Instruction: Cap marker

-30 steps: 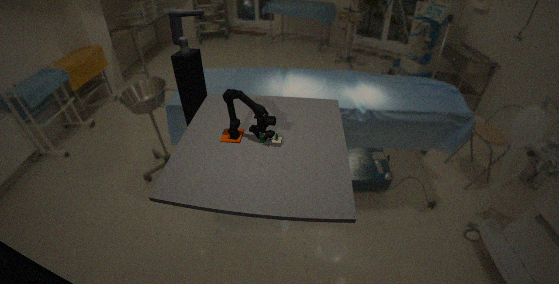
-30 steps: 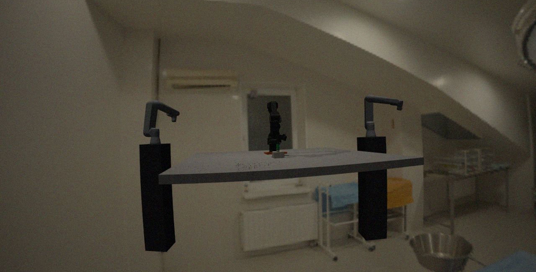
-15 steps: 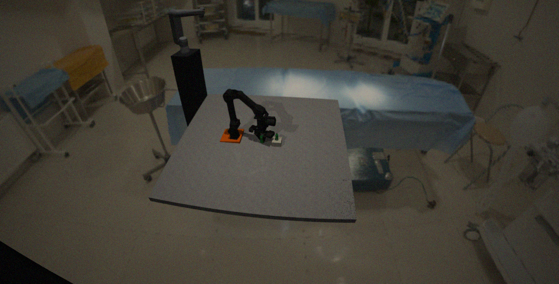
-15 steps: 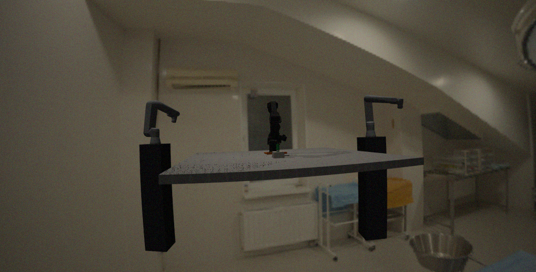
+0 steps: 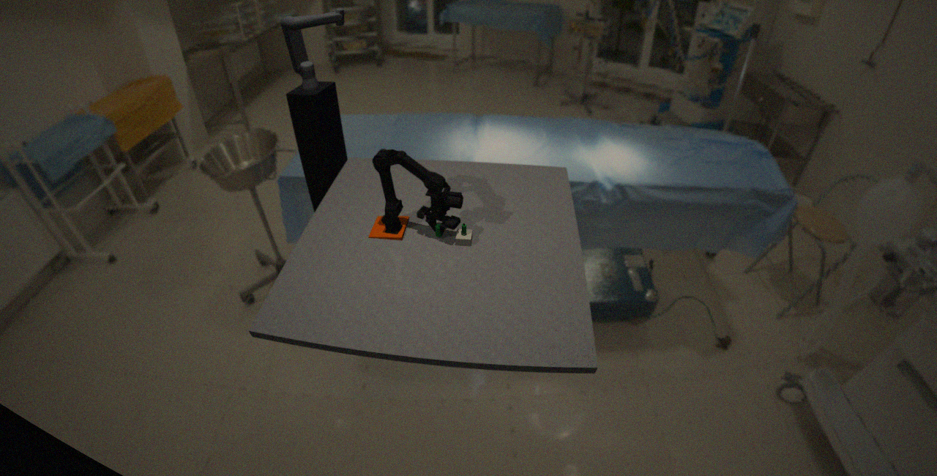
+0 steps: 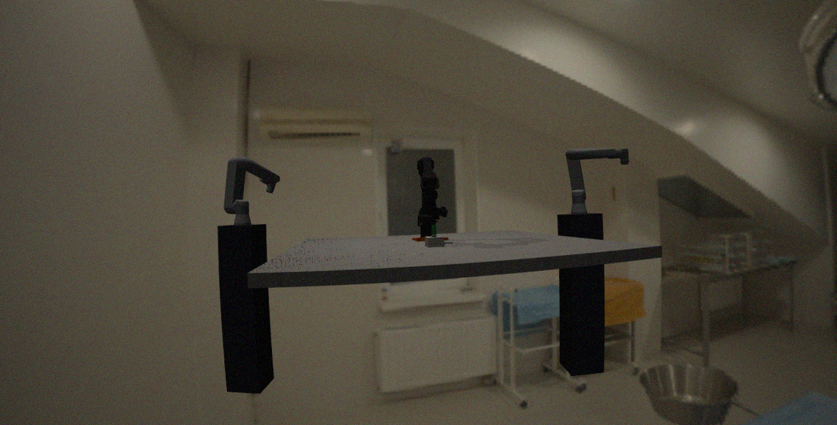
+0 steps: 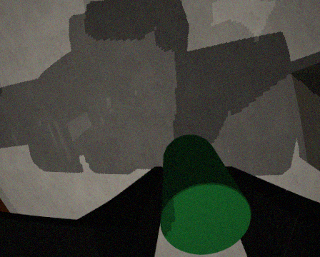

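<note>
The green cap [image 5: 438, 231] [image 7: 206, 218] stands upright at table height, with both black fingers against its sides. My gripper [image 5: 440, 229] [image 7: 192, 175] is shut on the cap and points down. The pale holder block [image 5: 463, 239] [image 6: 435, 242] stands just right of the gripper in the top view. The green marker [image 5: 463, 229] stands upright in it, its top uncapped. In the exterior view the green of marker and cap overlaps in front of the arm and I cannot tell them apart. In the wrist view only a dark side of the block shows at the right edge.
The grey table [image 5: 419, 302] [image 6: 351, 255] carries the arm's orange base plate [image 5: 378, 231] left of the cap. The base plate's corner also shows at the left edge of the wrist view. A grey arm on a black pedestal [image 5: 317, 138] [image 6: 579, 293] stands beyond the table edge.
</note>
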